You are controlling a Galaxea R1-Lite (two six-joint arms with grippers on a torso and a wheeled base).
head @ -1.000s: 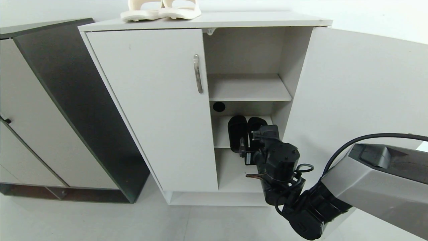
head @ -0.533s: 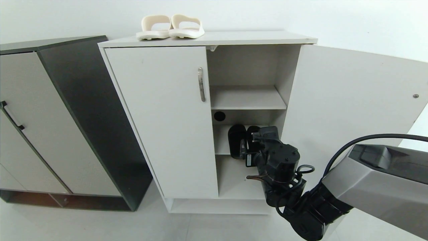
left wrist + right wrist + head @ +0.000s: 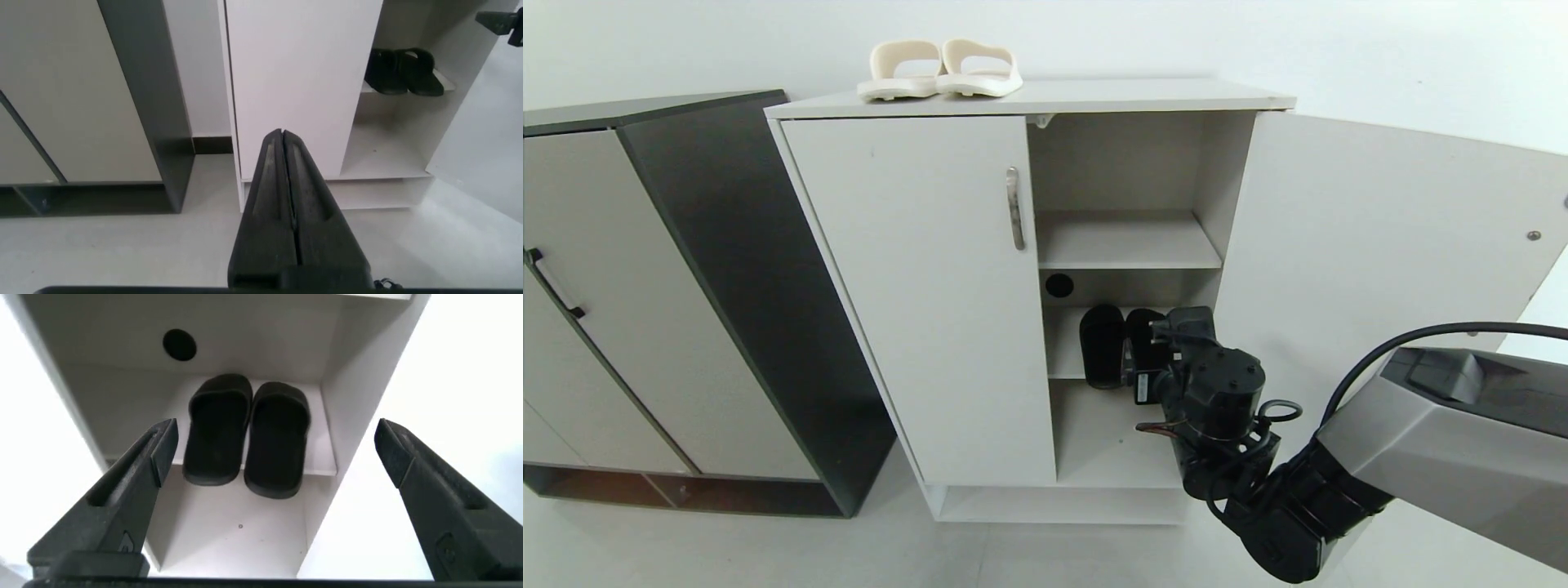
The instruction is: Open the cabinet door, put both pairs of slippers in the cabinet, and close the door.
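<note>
A white two-door wooden cabinet (image 3: 1160, 95) stands against a pale wall, its right door (image 3: 1380, 245) swung wide open and its left door (image 3: 915, 286), with a slim vertical metal handle (image 3: 1013, 208), shut. A pair of black rubber slide slippers (image 3: 1101, 343) lies side by side on the middle shelf (image 3: 1062, 339) of the open right half, touching each other, their near ends at the shelf's front edge, below a round dark hole (image 3: 1058, 285) in the back panel. The upper shelf (image 3: 1127, 241) and the bottom compartment (image 3: 1094, 425) are bare white board. A second pair, cream moulded slide slippers (image 3: 941, 80), sits on the cabinet's top near its left end, the two touching. The right gripper (image 3: 274, 437) hangs just in front of the open compartment at the height of the middle shelf, aimed at the black pair; its dark fingers (image 3: 139, 490) are spread wide with nothing between them, and the slippers show apart from both fingers. The left gripper (image 3: 282, 135) is low and well back from the cabinet, facing the shut door, its two fingers pressed flat together and holding nothing. To the left of the white cabinet stands a dark grey cabinet with pale doors (image 3: 727, 286), on a light grey floor (image 3: 768, 547).
</note>
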